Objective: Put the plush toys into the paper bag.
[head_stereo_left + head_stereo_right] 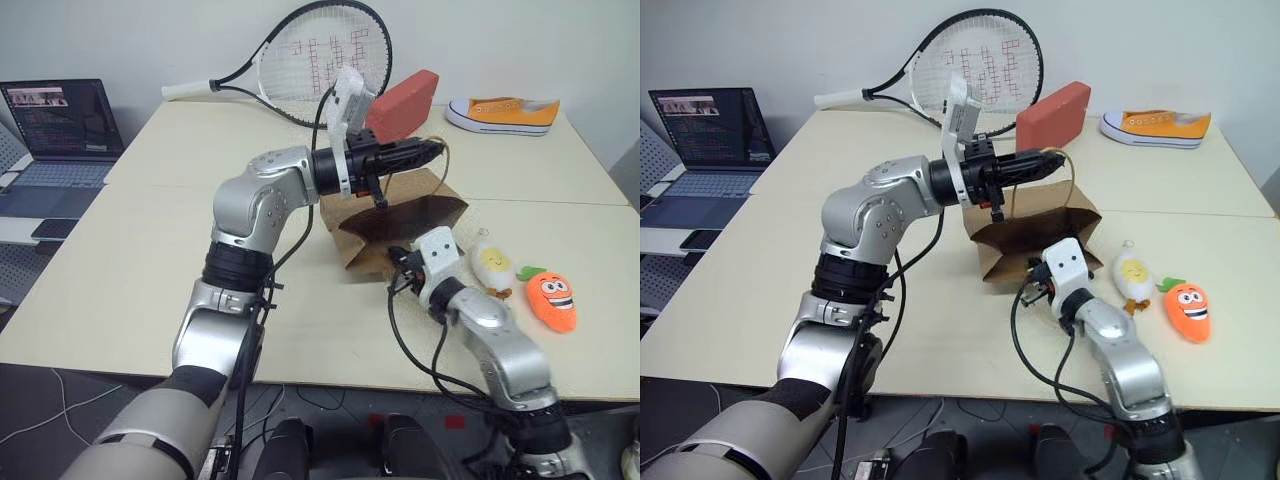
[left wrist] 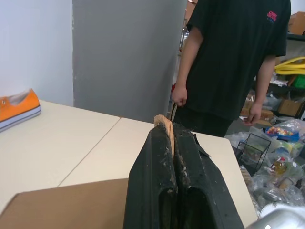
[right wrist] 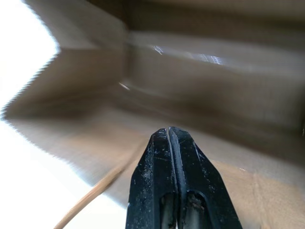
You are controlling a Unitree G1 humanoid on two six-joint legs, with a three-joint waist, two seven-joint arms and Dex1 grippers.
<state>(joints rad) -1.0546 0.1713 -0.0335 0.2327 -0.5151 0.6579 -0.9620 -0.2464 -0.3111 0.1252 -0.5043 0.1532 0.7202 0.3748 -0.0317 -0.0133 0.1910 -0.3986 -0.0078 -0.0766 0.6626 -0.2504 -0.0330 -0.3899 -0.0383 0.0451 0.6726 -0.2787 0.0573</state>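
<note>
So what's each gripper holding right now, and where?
Left gripper is shut on the bag's cord handle, pinched between its fingertips. Right gripper is shut at the bag's mouth with nothing between its fingers.

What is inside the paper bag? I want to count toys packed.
Only brown walls show inside the paper bag; its bottom is hidden. The egg toy and carrot toy lie outside on the table.

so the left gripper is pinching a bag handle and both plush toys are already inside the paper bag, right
Not quite. The left gripper does pinch a handle of the paper bag, but the egg toy and carrot toy lie on the table beside the bag, as the left eye view shows.
</note>
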